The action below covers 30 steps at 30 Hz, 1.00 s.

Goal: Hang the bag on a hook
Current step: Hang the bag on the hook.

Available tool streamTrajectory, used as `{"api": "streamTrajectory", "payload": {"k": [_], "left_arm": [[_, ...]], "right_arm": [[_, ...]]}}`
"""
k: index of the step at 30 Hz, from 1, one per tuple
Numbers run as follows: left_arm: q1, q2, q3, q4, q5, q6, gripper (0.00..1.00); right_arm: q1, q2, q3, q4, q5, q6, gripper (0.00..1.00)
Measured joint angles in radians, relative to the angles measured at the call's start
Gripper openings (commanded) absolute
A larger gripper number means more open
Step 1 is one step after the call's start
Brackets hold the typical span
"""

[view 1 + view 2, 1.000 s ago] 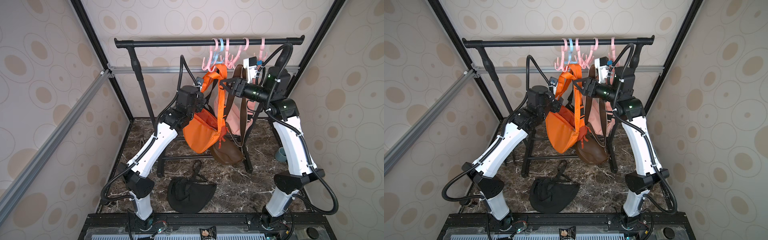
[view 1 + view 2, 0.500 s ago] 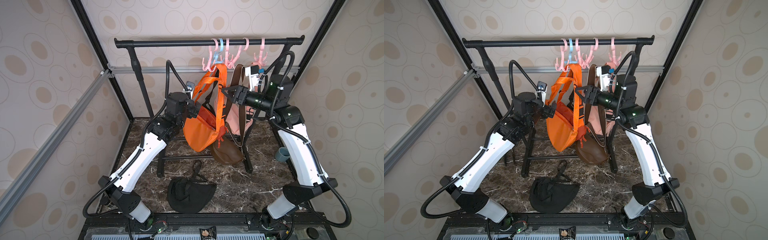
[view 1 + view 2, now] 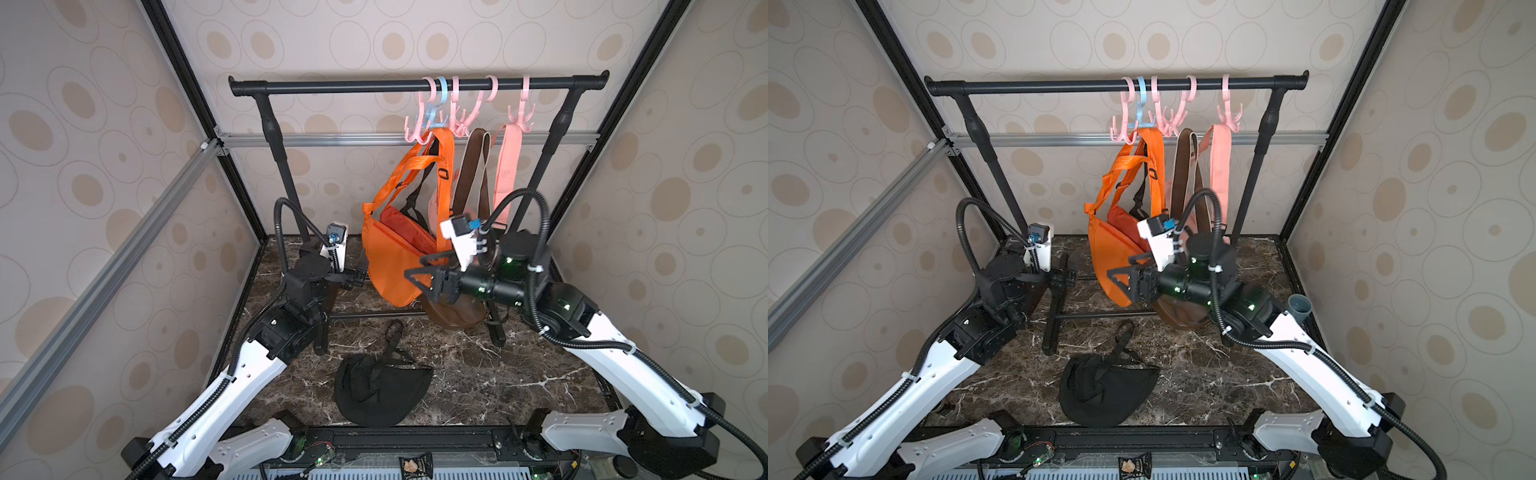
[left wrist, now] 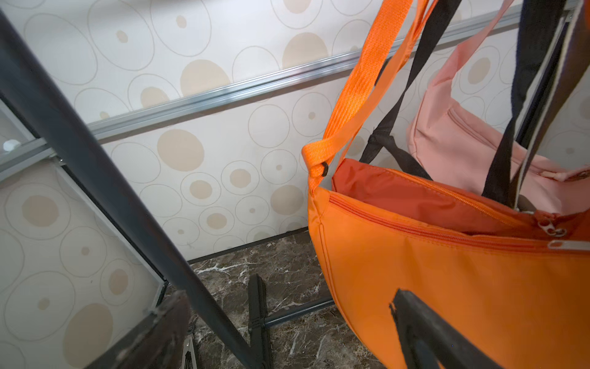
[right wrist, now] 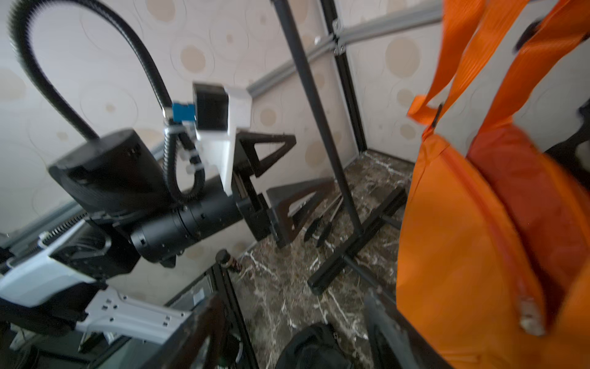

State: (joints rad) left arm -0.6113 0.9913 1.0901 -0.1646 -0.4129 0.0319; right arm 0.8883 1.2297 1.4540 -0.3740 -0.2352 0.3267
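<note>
Both empty: left gripper [image 5: 287, 179] wide, right gripper [image 3: 419, 266] parted.

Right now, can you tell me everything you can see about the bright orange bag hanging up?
The bright orange half-moon fabric bag looks like smooth nylon, with a woven orange strap looped over a pink plastic hook on the black rail. Its zip gapes open, showing a darker orange lining. It hangs tilted against a brown bag. Neither gripper holds it.

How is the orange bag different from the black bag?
The orange fabric crossbody bag hangs by its strap from a hook on the rail; the black fabric bag lies slumped on the marble floor. The orange one gapes open at the zip; the black one is crumpled flat. Both are soft, half-moon bags with straps.
</note>
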Motion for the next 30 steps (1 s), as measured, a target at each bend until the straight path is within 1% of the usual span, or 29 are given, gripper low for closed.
{"api": "streamTrajectory", "payload": {"k": [2, 3, 5, 8, 10, 13, 16, 19, 24, 27, 30], "left_arm": [[0.000, -0.047, -0.085, 0.007, -0.016, -0.011, 1.00], [0.000, -0.067, -0.119, 0.010, -0.021, -0.019, 1.00], [0.000, -0.113, -0.199, 0.023, -0.032, -0.037, 1.00], [0.000, -0.161, -0.287, 0.037, -0.046, -0.061, 1.00], [0.000, -0.170, -0.317, 0.038, -0.050, -0.071, 1.00], [0.001, -0.169, -0.336, 0.053, -0.058, -0.073, 1.00], [0.001, -0.171, -0.343, 0.071, -0.065, -0.073, 1.00], [0.001, -0.175, -0.354, 0.082, -0.067, -0.073, 1.00], [0.001, -0.177, -0.361, 0.089, -0.069, -0.072, 1.00], [0.001, -0.176, -0.361, 0.097, -0.068, -0.072, 1.00], [0.001, -0.176, -0.362, 0.099, -0.068, -0.072, 1.00]], "right_arm": [[0.068, 0.010, -0.092, 0.001, 0.025, -0.021, 0.72], [0.085, 0.012, -0.135, 0.003, 0.029, -0.022, 0.72], [0.105, 0.018, -0.253, 0.017, 0.026, -0.010, 0.71], [0.115, 0.080, -0.355, 0.021, 0.010, 0.021, 0.70], [0.123, 0.147, -0.386, 0.031, 0.001, 0.044, 0.70], [0.128, 0.227, -0.450, 0.107, -0.035, 0.096, 0.70], [0.128, 0.344, -0.451, 0.153, -0.093, 0.148, 0.70], [0.127, 0.453, -0.446, 0.202, -0.139, 0.199, 0.72], [0.121, 0.521, -0.443, 0.241, -0.187, 0.266, 0.74], [0.105, 0.557, -0.436, 0.281, -0.222, 0.297, 0.66], [0.084, 0.591, -0.435, 0.321, -0.248, 0.314, 0.50]]}}
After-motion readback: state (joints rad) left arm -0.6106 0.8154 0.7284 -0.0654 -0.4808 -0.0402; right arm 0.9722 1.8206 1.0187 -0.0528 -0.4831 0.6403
